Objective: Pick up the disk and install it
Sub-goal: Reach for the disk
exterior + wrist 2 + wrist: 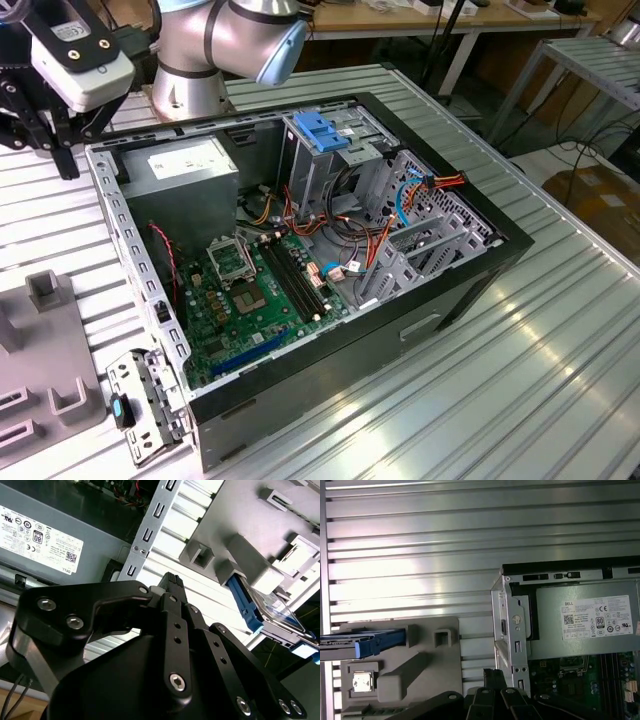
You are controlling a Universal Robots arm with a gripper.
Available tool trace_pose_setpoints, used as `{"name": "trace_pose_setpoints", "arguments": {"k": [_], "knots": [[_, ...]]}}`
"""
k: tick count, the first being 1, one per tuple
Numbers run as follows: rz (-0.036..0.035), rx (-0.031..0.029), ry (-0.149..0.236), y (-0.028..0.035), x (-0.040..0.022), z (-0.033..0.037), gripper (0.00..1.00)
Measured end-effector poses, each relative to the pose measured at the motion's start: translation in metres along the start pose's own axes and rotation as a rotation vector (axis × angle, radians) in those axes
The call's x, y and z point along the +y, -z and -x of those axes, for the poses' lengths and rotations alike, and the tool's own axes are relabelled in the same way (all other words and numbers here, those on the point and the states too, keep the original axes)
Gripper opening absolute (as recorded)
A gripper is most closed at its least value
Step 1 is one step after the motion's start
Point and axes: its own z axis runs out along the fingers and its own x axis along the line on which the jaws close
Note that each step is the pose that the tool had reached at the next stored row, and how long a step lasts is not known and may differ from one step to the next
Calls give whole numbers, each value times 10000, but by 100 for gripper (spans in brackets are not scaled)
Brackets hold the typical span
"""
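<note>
Open PC case [330, 375] on ribbed aluminium table [560, 360]. Perforated case flange [145, 535] near gripper tip. Bare table strip between case and grey fixture [415, 665] gives free room. Gripper [171, 582] hovers over that strip, fingers together, holding nothing, touching nothing. Disk [370, 644] stands on edge in fixture slot, in blue carrier frame, apart from gripper. Power supply [585, 625] sits in case corner nearest gripper. Drive cage [325, 140] with blue handle lies further inside case.

table [560, 340]: ribbed glossy metal | disk [375, 642]: blue plastic frame | fixture [410, 670]: matt grey plastic
</note>
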Motion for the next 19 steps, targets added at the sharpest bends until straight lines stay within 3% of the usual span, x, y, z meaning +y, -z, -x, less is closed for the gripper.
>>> {"name": "trace_pose_setpoints", "arguments": {"k": [19], "knots": [[-1,43,-2,-10,-19,-240,11]]}}
